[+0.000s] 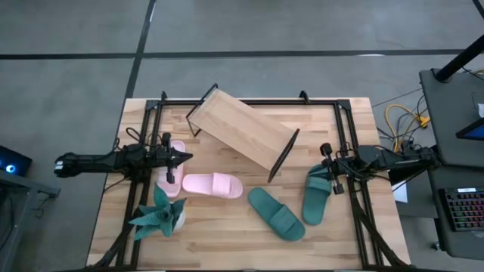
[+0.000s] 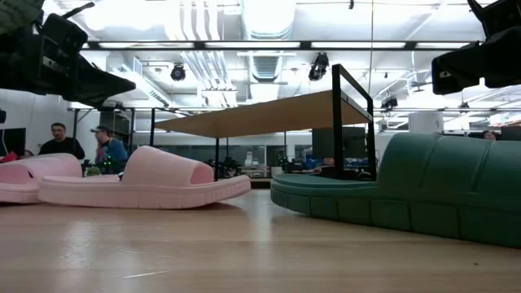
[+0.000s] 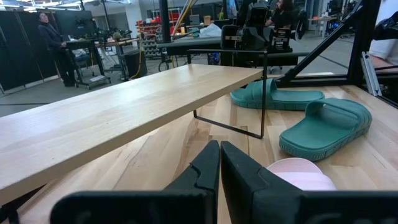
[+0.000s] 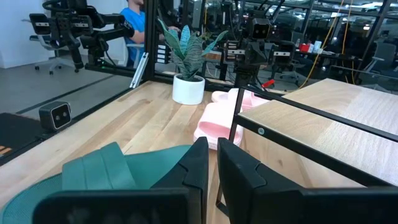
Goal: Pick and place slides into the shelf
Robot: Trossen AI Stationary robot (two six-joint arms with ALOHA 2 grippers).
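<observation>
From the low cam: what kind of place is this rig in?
Likely an open robotics lab or workshop: exposed ceiling ducts, people at workbenches, another robot arm rig beyond the wooden table.

Robotics lab/workshop, exposed ceiling ducts [image 2: 244,57], equip racks, people [image 2: 57,140] at benches, cabled workstation [image 1: 454,113]

shelf [image 1: 242,130] mid-table, slides [image 1: 276,214] in front

A green leafy toy plant in a white pot [image 1: 161,214] stands at the front left of the light wooden tabletop [image 1: 227,242]. Yellow cables [image 1: 401,121] coil on the grey floor, near a black keyboard [image 1: 463,211]. Two people [image 2: 81,146] stand in the workshop behind.
</observation>
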